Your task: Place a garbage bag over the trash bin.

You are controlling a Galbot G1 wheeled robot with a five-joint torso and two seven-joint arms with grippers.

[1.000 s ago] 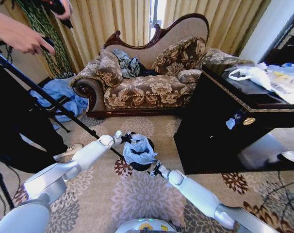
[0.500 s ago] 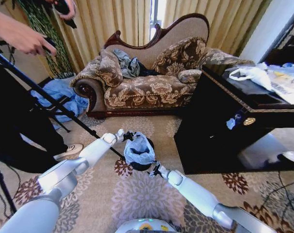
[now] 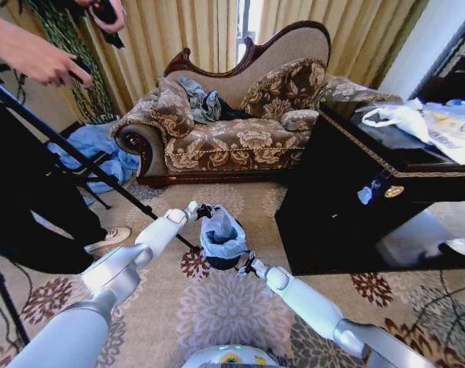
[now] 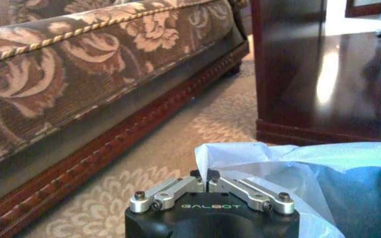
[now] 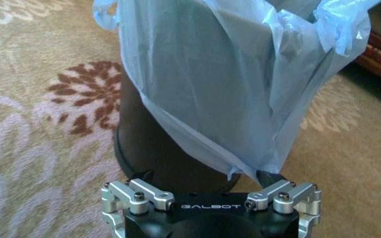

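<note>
On the patterned carpet [image 3: 217,307] before the sofa [image 3: 232,138] we see the trash bin [image 5: 157,153], with our left gripper [image 4: 207,179] at its left rim, the fingers pinched tight on an edge of the garbage bag [image 3: 221,236]. The pale blue bag hangs loosely over the bin's mouth and partly down its side. At the bin's near right side, our right gripper [image 5: 204,181] stands with fingers spread wide, gripping nothing, close against the black wall just below the bag's hanging edge.

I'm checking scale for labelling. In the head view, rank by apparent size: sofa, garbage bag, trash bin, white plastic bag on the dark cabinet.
1. Sofa, largest.
2. White plastic bag and garbage bag look alike; unranked.
3. Trash bin, smallest showing, since the garbage bag hides most of it.
</note>
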